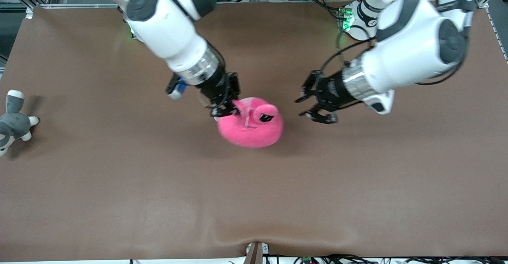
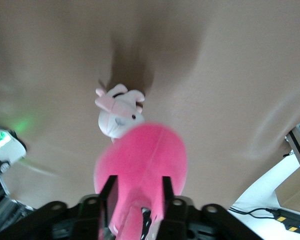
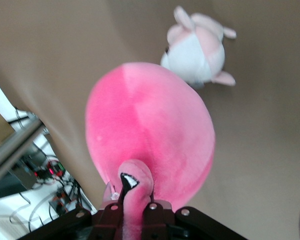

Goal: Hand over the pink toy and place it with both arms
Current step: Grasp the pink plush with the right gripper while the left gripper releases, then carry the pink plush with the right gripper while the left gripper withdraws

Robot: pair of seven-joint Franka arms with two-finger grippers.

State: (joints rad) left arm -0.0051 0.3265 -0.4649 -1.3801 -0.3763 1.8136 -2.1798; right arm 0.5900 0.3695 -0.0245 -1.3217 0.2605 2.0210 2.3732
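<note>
Middle of the table [image 1: 254,200]: we see the big plush toy [image 1: 250,127] hanging over it, off the surface.
Right gripper [image 1: 224,111]: over the table's middle, clamped on a flap at the toy's upper edge.
Left gripper [image 1: 313,107]: just beside the toy, toward the left arm's end, fingers spread, apart from it.
Beneath the toy: we find the puppy plush [image 2: 117,112] lying on the table.
Right arm's end: the plush dog [image 1: 14,123] lies at the table's edge, well apart from the rest.

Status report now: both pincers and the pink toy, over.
Right pincer shut on pink toy, aloft. Left pincer open beside it, apart. Nothing between them.
</note>
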